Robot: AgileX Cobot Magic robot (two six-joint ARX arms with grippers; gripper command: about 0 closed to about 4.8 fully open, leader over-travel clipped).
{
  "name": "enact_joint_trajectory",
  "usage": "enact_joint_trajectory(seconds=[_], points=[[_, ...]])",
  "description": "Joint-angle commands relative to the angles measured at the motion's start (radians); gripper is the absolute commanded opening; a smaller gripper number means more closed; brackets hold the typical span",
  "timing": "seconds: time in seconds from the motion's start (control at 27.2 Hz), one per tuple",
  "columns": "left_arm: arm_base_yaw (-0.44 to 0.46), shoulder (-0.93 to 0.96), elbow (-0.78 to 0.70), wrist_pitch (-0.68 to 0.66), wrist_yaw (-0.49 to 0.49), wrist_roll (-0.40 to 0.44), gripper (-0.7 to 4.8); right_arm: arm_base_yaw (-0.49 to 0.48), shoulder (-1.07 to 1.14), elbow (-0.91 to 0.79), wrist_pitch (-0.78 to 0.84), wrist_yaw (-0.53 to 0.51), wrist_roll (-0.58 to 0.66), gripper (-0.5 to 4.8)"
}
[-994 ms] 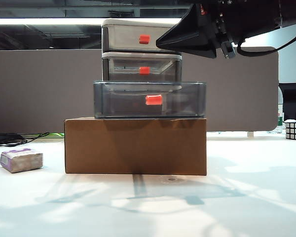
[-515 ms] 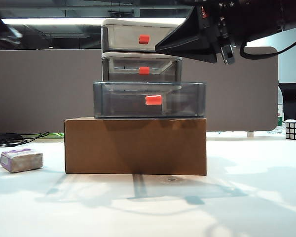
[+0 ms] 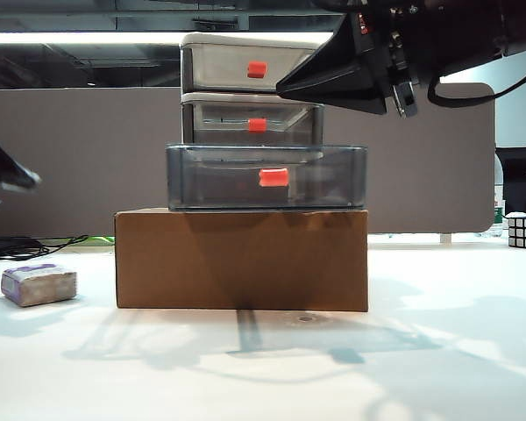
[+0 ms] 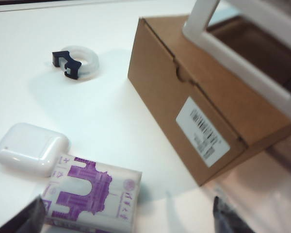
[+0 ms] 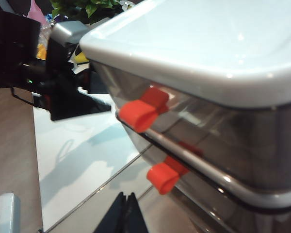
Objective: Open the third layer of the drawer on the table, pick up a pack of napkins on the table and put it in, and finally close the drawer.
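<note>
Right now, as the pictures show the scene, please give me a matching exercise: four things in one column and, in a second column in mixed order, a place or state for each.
Things:
1. third layer
2. pack of napkins
3. left gripper
4. right gripper

Places or states:
A. shut, high up beside the top drawer
B. lying on the table, left of the cardboard box
C. pulled out further than the two drawers above it
D. open, hovering over a purple and white wrapper

Pairs: 1-C, 2-B, 3-D, 4-A
</note>
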Motion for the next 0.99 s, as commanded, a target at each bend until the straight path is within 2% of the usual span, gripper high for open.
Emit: enact_joint_trajectory(seconds=[0.04,0.11,0.15,0.22,0.63,0.81,0.99], points=[[-0.010,0.051,0.002,0.018,-0.026,0.219,4.79,0.002,-0.002,0.004,0.000,-0.006,-0.018,-0.06],[-0.028,0.076,0.001,0.010,-0.018,0.302,4.79,0.001,-0.002,0.004,-0.013,-0.006,-0.023,-0.06],[-0.033,0.086,0.002,0.013,-0.045,0.321,4.79,0.000,-0.002,0.004,-0.018,-0.006,-0.031,-0.06],[-0.045,0.111,0.002,0.034,-0.095,0.323,4.79,0.000,-0.002,0.004,-0.020,-0.009,-0.036,-0.06],[-0.054,0.282,0.002,0.138,-0.109,0.319,4.79,0.000,-0.002,0.003,-0.084,-0.029,-0.054,-0.06],[-0.062,0.297,0.001,0.176,-0.178,0.332,4.79,0.000,-0.002,0.003,-0.110,-0.033,-0.075,-0.06],[-0.062,0.297,0.002,0.246,-0.178,0.323,4.79,0.000,-0.002,0.003,-0.136,-0.033,-0.093,-0.06]])
